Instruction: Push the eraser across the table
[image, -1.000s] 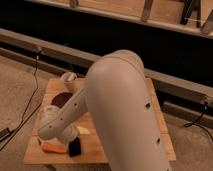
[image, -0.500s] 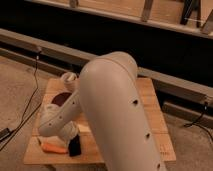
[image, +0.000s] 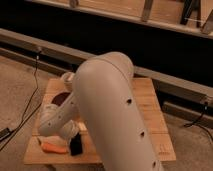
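1. Arm (image: 112, 115): its bulk is seen above and beside the eraser (image: 76, 146), hiding much of the scene.
2. Table (image: 150, 107): the eraser is close to its near edge.
3. Gripper (image: 70, 133): set low, just behind the eraser. Whether it is open or closed cannot be told.
4. Bowl (image: 61, 98): well behind the eraser.
5. Carrot (image: 54, 147): just beside the eraser.
6. Eraser, risk judged: it could be tipped off the near edge by a skewed stroke, or the carrot dragged along.
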